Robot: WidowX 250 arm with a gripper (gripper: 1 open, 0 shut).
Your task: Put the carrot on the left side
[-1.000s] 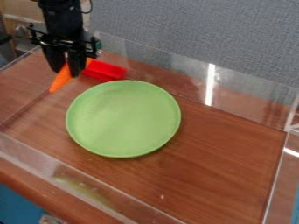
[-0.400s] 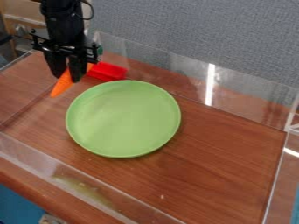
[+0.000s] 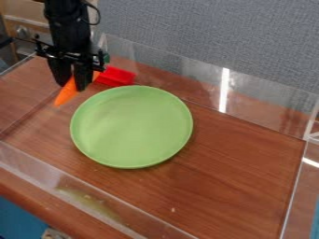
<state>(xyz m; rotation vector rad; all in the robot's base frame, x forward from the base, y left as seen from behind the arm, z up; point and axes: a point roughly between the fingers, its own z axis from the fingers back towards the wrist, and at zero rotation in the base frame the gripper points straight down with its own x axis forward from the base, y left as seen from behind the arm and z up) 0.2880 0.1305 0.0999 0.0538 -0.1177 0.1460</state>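
Orange shows on the carrot (image 3: 66,92), pinched by the gripper (image 3: 77,77) above the wooden table (image 3: 230,163). No writing can be read. Beyond the tool, a grey wall (image 3: 218,33) is seen.

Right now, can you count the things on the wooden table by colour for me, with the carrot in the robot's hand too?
Orange tapered toy carrot, hanging tilted from the black gripper: 1
Flat round green plate: 1
Red rectangular block: 1
Total: 3
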